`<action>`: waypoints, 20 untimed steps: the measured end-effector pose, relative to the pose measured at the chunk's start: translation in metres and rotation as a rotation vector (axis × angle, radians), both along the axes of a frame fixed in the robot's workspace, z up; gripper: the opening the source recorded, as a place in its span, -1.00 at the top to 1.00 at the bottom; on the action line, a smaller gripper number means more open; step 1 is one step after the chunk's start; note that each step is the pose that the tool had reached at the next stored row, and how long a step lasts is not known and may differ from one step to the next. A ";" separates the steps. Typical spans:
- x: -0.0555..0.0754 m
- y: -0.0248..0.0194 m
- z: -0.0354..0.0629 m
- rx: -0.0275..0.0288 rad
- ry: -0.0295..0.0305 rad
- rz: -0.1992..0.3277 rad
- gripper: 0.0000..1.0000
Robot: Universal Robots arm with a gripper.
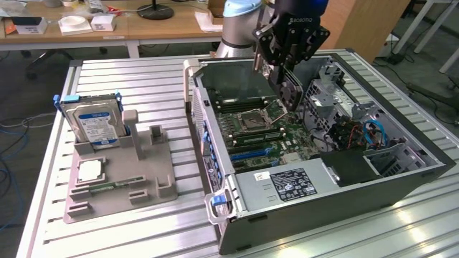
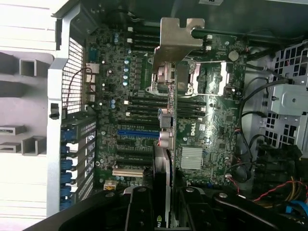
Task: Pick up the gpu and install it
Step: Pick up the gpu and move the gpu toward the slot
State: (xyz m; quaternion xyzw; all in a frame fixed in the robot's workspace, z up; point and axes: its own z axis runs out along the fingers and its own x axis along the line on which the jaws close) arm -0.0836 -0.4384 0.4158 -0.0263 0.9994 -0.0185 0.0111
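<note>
Item: gpu (image 1: 289,92), clamped edge-on in my hand (image 1: 283,65) and hanging just above the motherboard (image 1: 262,134) inside the open computer case (image 1: 401,177). I judge it is held upright so that its connector edge can meet a slot. Hard drive (image 1: 93,121): parked in its fixture (image 1: 122,188) on the bench (image 1: 143,80), well apart.

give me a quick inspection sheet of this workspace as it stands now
surface: slatted metal table carrying an open computer case and a grey parts holder
job's things: gpu hanging edge-down over the motherboard, not in a slot
clutter: hard drive upright in the holder; memory stick lying in it
grippers: gripper shut on the gpu, above the case opening
cables: red and blue wires inside the case; loose cables on the floor at the exterior view's left
surroundings: wooden desk behind the table, with white boxes on it
</note>
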 end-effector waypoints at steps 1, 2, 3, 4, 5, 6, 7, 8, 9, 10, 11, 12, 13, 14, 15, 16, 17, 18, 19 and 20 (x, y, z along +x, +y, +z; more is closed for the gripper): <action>0.002 -0.0001 -0.0002 0.0001 0.0000 0.000 0.47; 0.003 -0.0002 -0.0003 -0.0001 0.0000 0.000 0.47; 0.005 -0.0003 -0.0004 -0.0001 0.0001 0.000 0.47; 0.007 -0.0004 -0.0006 0.0000 0.0000 0.000 0.47; 0.008 -0.0004 -0.0007 -0.0001 0.0000 0.000 0.47; 0.010 -0.0005 -0.0008 0.0000 0.0000 0.000 0.47; 0.011 -0.0005 -0.0009 -0.0001 0.0001 0.000 0.47; 0.013 -0.0006 -0.0010 0.0000 0.0000 0.000 0.47; 0.014 -0.0007 -0.0012 0.0000 0.0000 0.000 0.47; 0.016 -0.0007 -0.0013 0.0000 0.0000 0.000 0.47; 0.017 -0.0008 -0.0014 -0.0001 0.0000 0.000 0.47; 0.019 -0.0009 -0.0015 0.0000 0.0000 0.000 0.47; 0.020 -0.0009 -0.0016 0.0000 0.0000 0.000 0.47; 0.022 -0.0010 -0.0017 0.0000 0.0000 0.000 0.47; 0.024 -0.0010 -0.0018 0.0000 0.0000 0.000 0.47; 0.025 -0.0010 -0.0019 -0.0001 0.0000 0.000 0.47; 0.027 -0.0011 -0.0020 -0.0001 0.0000 0.000 0.47; 0.029 -0.0011 -0.0021 0.0000 0.0000 0.000 0.47; 0.031 -0.0012 -0.0022 0.0000 0.0000 0.000 0.47; 0.032 -0.0013 -0.0024 0.0000 0.0000 0.000 0.47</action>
